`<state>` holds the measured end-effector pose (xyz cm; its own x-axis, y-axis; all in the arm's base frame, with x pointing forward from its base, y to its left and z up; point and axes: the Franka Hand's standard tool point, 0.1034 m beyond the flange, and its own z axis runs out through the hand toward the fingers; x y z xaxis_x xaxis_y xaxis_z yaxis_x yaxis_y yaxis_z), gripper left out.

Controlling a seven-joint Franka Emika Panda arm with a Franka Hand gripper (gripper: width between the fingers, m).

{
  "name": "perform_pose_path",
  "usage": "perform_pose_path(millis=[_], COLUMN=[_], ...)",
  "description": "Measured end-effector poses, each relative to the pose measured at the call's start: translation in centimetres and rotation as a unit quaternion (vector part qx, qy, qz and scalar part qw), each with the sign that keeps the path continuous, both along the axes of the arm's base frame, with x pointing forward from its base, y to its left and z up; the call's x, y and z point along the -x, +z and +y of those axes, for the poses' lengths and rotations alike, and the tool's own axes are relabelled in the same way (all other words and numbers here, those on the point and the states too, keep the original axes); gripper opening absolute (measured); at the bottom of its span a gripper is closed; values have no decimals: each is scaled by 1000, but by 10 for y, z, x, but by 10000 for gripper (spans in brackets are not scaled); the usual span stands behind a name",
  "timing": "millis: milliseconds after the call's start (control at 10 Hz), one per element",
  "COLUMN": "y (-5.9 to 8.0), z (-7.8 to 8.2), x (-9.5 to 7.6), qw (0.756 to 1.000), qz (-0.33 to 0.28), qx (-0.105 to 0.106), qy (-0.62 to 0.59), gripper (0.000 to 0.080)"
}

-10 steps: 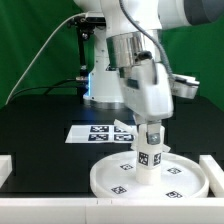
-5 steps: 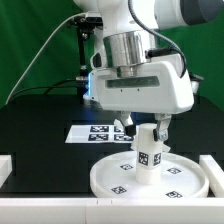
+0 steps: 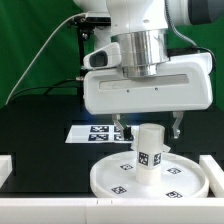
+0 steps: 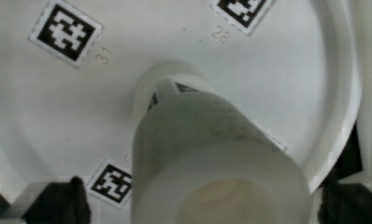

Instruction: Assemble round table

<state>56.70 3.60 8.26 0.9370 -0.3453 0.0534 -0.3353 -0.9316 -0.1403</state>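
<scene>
The large white rimmed disc (image 3: 110,180) lies flat at the front of the black table, with several square tags on its face. The short white post (image 3: 150,152) stands upright at its centre, with tags on its side. My gripper (image 3: 148,127) hangs right above the post's top, open, with one finger (image 3: 118,126) on each side and clear of the post. In the wrist view the post (image 4: 201,130) rises from the disc (image 4: 94,110) between my dark fingertips (image 4: 55,200); the gripper (image 4: 209,208) holds nothing. The cross-shaped piece is hidden or out of view.
The marker board (image 3: 82,132) lies on the table behind the disc, partly hidden by my hand. White blocks stand at the front left (image 3: 5,168) and front right (image 3: 218,166). A green curtain hangs at the back.
My hand has turned about its upright axis from side-on to broadside. The fingers, which were already open, still stand wide apart. The post has not moved.
</scene>
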Motion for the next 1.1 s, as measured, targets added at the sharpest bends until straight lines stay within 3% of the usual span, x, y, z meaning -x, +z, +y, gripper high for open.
perform_pose_path(millis=[200,300,500,700,800,900,1000,1100], y=[0,-1,-1,1,1,1,1,1], z=[-2,2,9,3,2,2,2,2], x=[0,1,3,1,1,1,1,1], qw=[996,984,954,941,945,950,952,963], qz=[-6,-9,-14,-32,-30,-29,-28,-25], qx=[18,33,43,59,59,58,58,54], qy=[90,176,298,331,321,306,301,262], gripper=[649,649,649,649,520,520,402,403])
